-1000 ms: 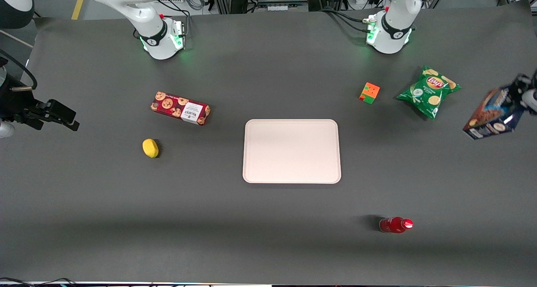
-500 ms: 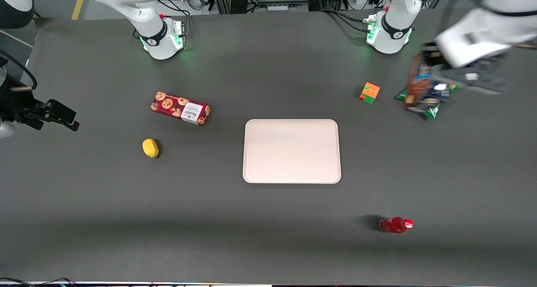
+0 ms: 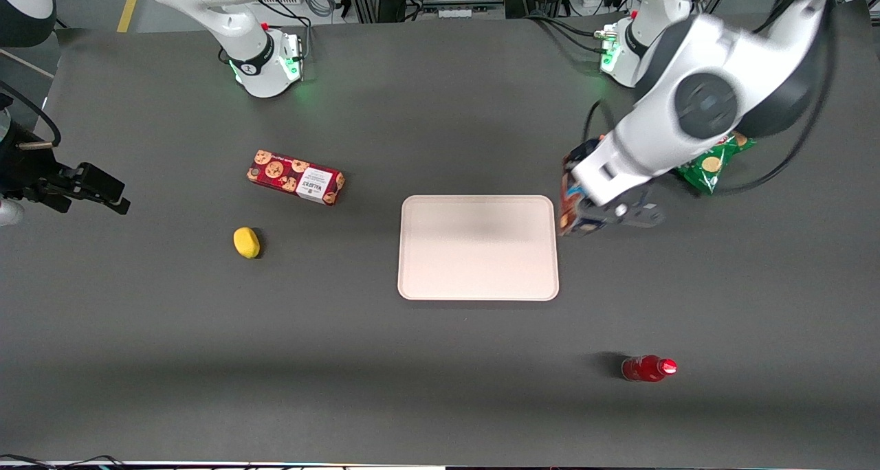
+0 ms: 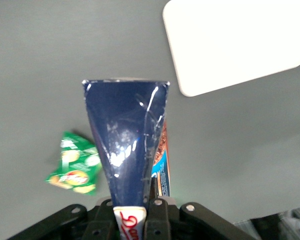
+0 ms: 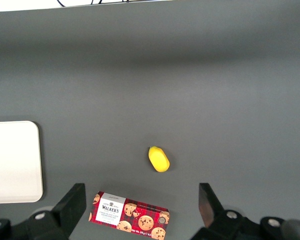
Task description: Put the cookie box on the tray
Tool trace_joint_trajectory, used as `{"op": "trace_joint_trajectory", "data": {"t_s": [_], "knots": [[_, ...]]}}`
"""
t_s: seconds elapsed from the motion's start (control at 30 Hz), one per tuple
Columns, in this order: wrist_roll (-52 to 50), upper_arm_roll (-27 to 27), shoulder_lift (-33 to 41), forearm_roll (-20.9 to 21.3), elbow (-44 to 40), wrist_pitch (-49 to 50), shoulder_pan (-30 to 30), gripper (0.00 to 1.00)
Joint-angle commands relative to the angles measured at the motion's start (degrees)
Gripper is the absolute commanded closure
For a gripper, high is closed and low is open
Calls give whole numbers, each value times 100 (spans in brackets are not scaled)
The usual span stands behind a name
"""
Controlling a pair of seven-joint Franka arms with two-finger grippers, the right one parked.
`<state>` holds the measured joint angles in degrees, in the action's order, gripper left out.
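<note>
While claw (image 3: pixel 581 212) grips cookie box (image 4: pixel 127 145), tray (image 3: pixel 478 247) sits bare.

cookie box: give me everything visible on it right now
The cookie box is a long narrow carton, glossy dark navy, with a brown cookie print and a light-blue patch on one side. The claw is shut on one end, holding it in the air, hanging downward. It sits just outside the tray edge, toward the working arm's end, touching nothing else.

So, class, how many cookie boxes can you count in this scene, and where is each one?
2. The navy cookie box hangs in the gripper, just beside the tray at the working arm's end. The red cookie box lies on the table toward the parked arm's end.
</note>
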<state>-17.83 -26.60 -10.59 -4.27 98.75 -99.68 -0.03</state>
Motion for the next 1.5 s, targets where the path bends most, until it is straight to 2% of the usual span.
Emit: {"op": "trace_joint_trajectory", "data": {"t_s": [0.0, 0.07, 0.23, 0.43, 0.63, 0.87, 1.33, 1.4, 1.47], "knots": [[-721, -310, -495, 14, 311, -1008, 30, 100], [-905, -372, -759, 127, 320, -1272, -23, 100], [-1135, -407, -1242, 707, 417, -1817, -49, 100], [-1152, -408, -1463, 1147, 856, -2660, -58, 100], [-1152, -390, -1551, 1200, 1216, -3215, -41, 100], [-1152, -355, -1560, 1200, 1278, -3233, -23, 93], [-1152, -311, -1577, 1376, 1278, -3242, -5, 88], [-1152, -302, -1595, 1403, 1270, -3242, -5, 80], [-1152, -302, -1604, 1403, 1270, -3250, -5, 54]]}}
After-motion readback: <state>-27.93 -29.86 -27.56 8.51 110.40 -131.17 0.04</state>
